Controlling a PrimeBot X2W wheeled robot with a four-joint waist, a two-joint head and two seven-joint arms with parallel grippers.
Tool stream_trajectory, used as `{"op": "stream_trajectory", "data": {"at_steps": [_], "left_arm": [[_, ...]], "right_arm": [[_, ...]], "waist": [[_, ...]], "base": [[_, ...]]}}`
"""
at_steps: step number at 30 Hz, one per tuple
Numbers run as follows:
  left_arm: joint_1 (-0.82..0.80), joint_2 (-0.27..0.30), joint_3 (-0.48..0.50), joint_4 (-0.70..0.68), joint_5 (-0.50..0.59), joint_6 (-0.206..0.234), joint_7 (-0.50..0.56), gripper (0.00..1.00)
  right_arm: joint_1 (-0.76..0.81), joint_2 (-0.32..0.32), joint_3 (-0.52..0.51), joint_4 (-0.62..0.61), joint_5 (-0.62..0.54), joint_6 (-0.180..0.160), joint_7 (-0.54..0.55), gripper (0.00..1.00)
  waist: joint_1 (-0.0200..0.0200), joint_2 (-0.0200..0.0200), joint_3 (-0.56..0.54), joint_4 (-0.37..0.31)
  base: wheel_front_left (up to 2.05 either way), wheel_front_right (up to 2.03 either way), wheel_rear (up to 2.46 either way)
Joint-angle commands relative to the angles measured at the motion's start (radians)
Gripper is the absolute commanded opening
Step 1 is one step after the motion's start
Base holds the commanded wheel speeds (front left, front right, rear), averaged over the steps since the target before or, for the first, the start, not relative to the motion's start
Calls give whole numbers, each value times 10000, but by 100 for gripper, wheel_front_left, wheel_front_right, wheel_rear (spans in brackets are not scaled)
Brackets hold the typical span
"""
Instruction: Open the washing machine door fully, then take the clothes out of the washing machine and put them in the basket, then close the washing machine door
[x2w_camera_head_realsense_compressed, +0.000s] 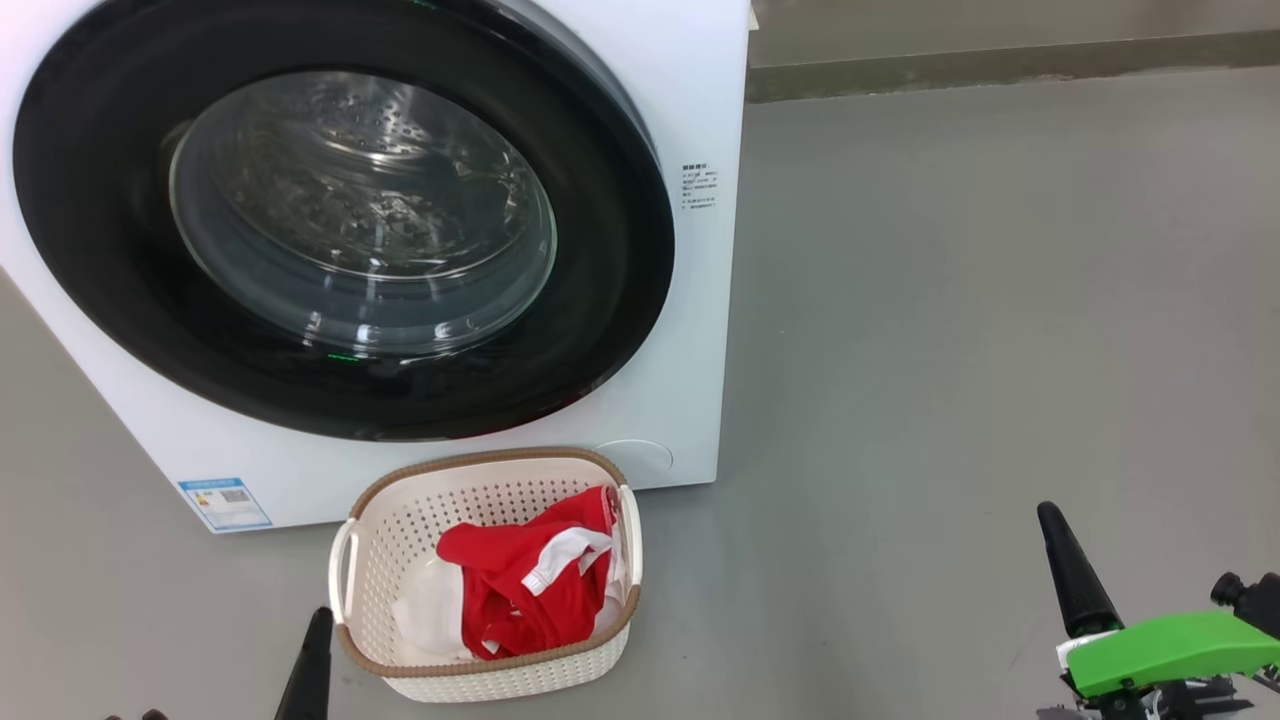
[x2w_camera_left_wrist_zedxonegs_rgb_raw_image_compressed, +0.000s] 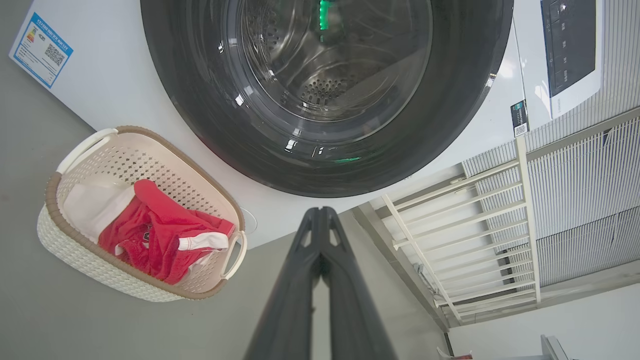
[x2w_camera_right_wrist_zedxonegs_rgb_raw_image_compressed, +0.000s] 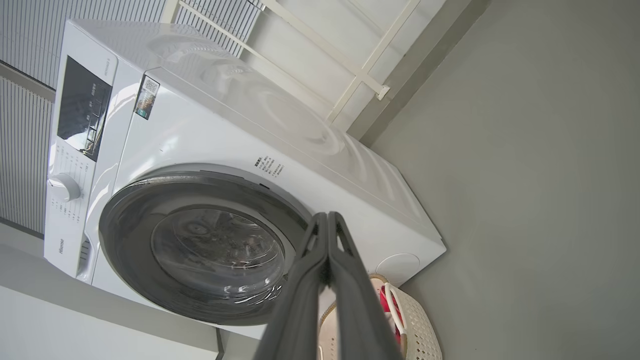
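Down in the basket (x2w_camera_head_realsense_compressed: 480, 462), the clothes (x2w_camera_head_realsense_compressed: 520, 590) look soft, light, best pinched at a bunched fold; left pincer (x2w_camera_left_wrist_zedxonegs_rgb_raw_image_compressed: 320, 220) and right pincer (x2w_camera_right_wrist_zedxonegs_rgb_raw_image_compressed: 327, 222) both pressed together, empty.

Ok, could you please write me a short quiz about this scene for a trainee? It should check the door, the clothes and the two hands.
1. True or false: the door is shut.
2. What holds the red clothes?
3. The left hand and the right hand are: A) both open; B) both shut and empty; C) one open, one shut.
Key: 1 true; 2 the basket; 3 B.
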Motion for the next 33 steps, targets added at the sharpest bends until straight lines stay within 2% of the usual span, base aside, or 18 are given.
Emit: {"op": "stream_trajectory", "data": {"at_steps": [1, 33], "left_arm": [[-521, 162, 271, -174, -416, -102, 97, 0], [-1210, 204, 450, 128, -3896, -144, 987, 0]], "right_arm": [[-538, -113, 81, -242, 357, -6, 97, 0], [-953, -120, -233, -109, 3732, -8, 1014, 0]], "waist": [[-1, -1, 22, 13], [-1, -1, 339, 178]], "base": [[0, 0, 0], [0, 0, 0]]}}
